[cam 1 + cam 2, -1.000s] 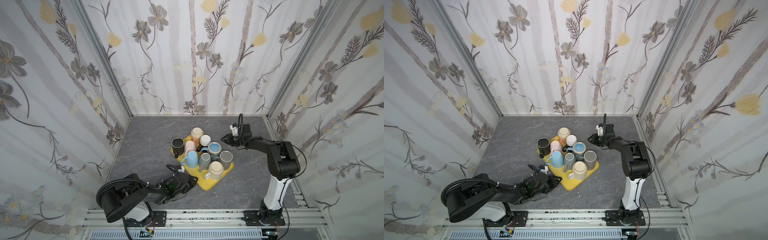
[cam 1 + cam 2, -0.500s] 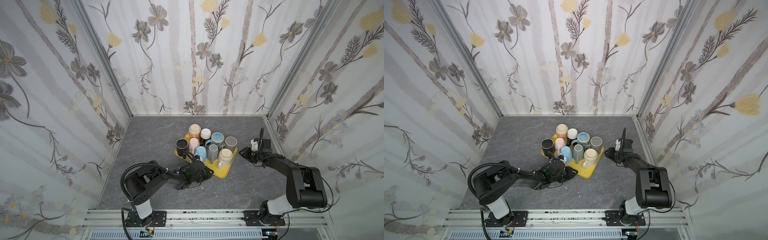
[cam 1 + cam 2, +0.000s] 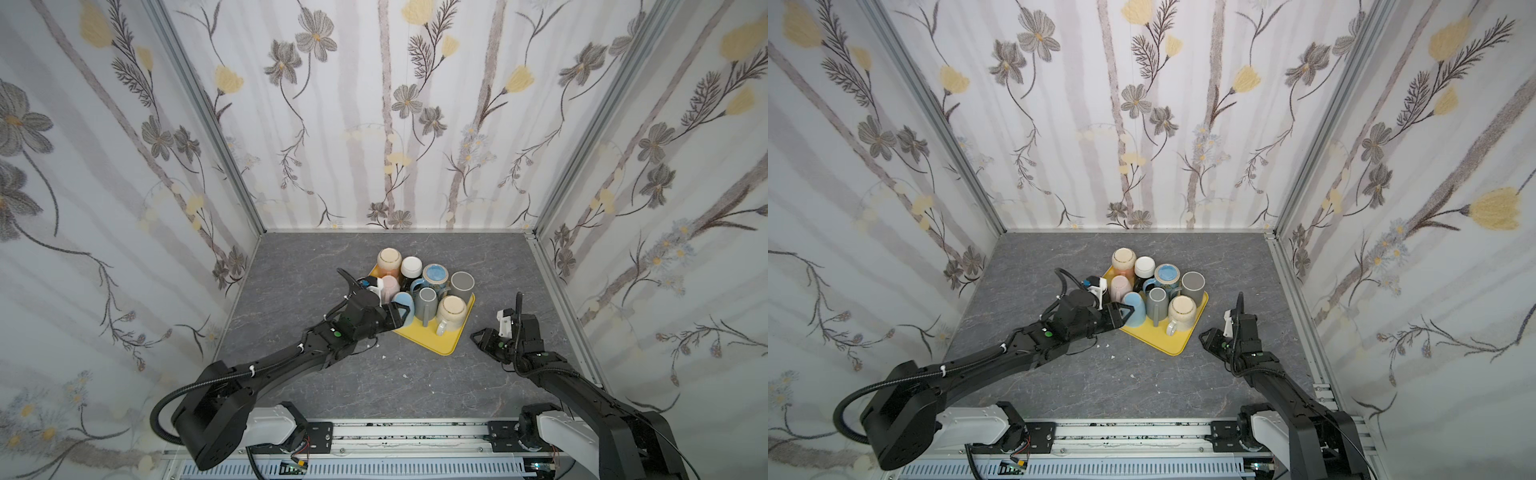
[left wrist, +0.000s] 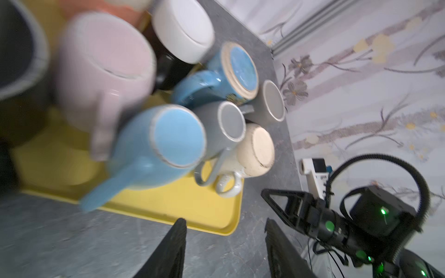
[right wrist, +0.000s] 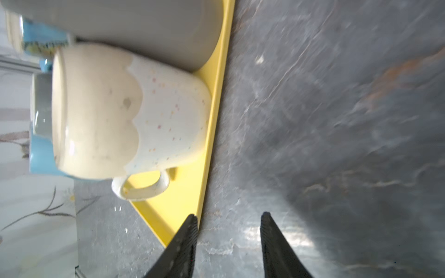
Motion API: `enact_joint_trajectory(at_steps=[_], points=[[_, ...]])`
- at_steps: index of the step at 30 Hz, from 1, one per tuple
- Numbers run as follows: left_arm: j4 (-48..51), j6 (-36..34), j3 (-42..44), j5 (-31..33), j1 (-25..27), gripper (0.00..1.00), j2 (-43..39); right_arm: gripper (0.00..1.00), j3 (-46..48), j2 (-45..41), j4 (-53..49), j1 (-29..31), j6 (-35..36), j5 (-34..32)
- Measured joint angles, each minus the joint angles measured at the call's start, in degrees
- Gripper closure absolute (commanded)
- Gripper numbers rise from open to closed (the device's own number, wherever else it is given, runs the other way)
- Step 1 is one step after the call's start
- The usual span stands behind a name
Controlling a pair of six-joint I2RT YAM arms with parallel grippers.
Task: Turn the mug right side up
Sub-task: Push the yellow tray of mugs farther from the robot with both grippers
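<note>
Several mugs stand bottom up on a yellow tray (image 3: 441, 345) in both top views. Among them are a light blue mug (image 3: 400, 300) (image 4: 177, 134), a pink mug (image 4: 103, 62) and a cream speckled mug (image 3: 452, 309) (image 5: 125, 108). My left gripper (image 3: 402, 312) (image 4: 224, 225) is at the tray's left front edge beside the light blue mug, open and empty. My right gripper (image 3: 478, 334) (image 5: 228, 220) hangs low over the table just right of the tray, open with nothing between its fingers, pointing at the cream speckled mug.
Two grey mugs (image 3: 428, 300), a blue glazed mug (image 3: 435, 275), a white-bottomed mug (image 3: 411, 266) and a peach mug (image 3: 389, 259) crowd the tray. In the left wrist view a dark mug (image 4: 16, 45) shows its open mouth. Flowered walls close in three sides of the grey table (image 3: 316, 266).
My left gripper has moved farther back along the tray's left edge and its jaws have widened. My right gripper has drawn back toward the front right, away from the tray.
</note>
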State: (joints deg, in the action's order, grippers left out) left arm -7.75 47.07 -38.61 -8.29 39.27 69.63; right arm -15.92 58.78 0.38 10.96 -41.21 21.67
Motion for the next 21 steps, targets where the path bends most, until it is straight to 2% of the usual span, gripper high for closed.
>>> enact_joint_trajectory(at_steps=[5,9,14,21], points=[[3.5,-0.96,7.69,-2.58,-15.04,0.47,-10.8,0.56,1.95,1.25,3.63,6.49,-5.07,-2.91],[3.26,-1.64,11.82,-7.87,-24.26,0.47,-11.34,0.57,1.57,5.49,7.48,9.4,-7.04,-3.85],[0.44,-1.46,14.05,-13.86,-28.3,0.45,-5.05,0.62,0.13,11.8,13.68,10.4,-8.24,-4.44],[-5.79,-0.37,12.98,-16.65,-32.83,0.44,3.13,0.73,-3.19,17.92,16.63,9.46,-8.15,-7.91]])
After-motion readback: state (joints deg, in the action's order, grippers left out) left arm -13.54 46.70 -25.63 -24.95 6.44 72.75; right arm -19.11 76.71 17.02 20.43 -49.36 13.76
